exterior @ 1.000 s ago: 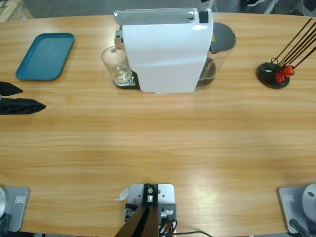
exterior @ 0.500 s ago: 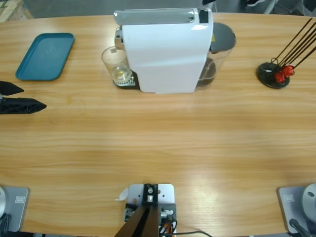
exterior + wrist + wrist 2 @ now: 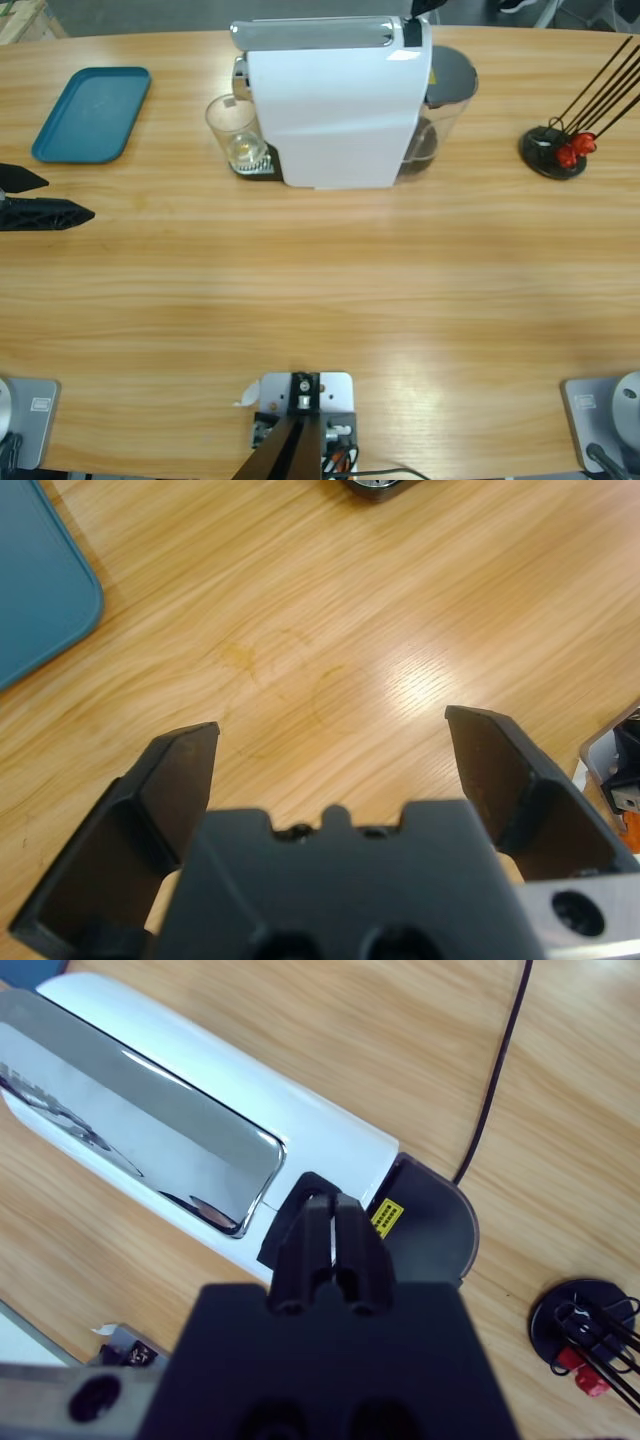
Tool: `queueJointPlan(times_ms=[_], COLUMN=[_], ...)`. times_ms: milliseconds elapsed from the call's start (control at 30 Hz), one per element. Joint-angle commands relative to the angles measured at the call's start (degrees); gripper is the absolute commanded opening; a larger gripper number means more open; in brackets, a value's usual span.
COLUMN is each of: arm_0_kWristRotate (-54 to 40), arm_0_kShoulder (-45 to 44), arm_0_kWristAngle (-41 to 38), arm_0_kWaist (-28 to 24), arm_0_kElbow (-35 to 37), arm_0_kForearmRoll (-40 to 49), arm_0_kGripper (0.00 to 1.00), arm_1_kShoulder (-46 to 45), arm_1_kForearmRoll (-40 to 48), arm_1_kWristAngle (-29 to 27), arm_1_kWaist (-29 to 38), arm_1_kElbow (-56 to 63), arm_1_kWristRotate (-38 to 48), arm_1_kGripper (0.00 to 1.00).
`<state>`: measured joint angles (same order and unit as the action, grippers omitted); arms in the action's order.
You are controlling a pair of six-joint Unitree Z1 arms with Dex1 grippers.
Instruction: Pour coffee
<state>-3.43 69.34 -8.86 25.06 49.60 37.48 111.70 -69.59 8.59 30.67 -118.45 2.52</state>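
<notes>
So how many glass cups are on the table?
1. The clear glass cup stands at the left side of the white coffee machine, under its spout. Another could be hidden behind the machine.

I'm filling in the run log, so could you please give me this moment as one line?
left gripper: jaws open, over bare table near teal tray | right gripper: jaws shut, above coffee machine | glass tumbler: under spout, upright
</notes>
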Motion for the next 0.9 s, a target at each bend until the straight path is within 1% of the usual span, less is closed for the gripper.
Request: queueJointPlan(times_ms=[33,667,800,833,867,900], arm_0_kWristRotate=[-0.2,-0.2,-0.2,-0.2,-0.2,-0.2], arm_0_kShoulder=[1.1,1.3,1.3,1.2,1.2,1.0], arm_0_kWristAngle=[-0.5,-0.5,-0.5,-0.6,-0.6,-0.6], arm_0_kWaist=[0.5,0.6,0.6,0.6,0.6,0.7], arm_0_kElbow=[-1.7,-2.1,-2.1,-2.1,-2.1,-2.1], arm_0_kForearmRoll=[-0.7,-1.2,-1.3,-1.4,-1.4,-1.5], arm_0_kGripper=[0.991,0.991,0.991,0.991,0.991,0.991], arm_1_kShoulder=[3.8,3.9,1.7,0.9,-0.1,-1.4], arm_1_kForearmRoll=[-0.4,-2.5,-2.3,-2.3,-2.4,-2.4], arm_1_kWristAngle=[1.0,-1.0,-1.3,-1.0,-0.9,-0.8], arm_1_kWaist=[0.5,2.8,2.8,2.8,3.0,3.2], arm_1_kElbow=[2.6,3.7,-1.1,-2.9,-5.3,-7.0], arm_1_kWristRotate=[-0.7,-0.9,-2.4,-2.8,-2.9,-3.0], arm_1_kGripper=[0.0,0.0,0.0,0.084,0.48,0.623])
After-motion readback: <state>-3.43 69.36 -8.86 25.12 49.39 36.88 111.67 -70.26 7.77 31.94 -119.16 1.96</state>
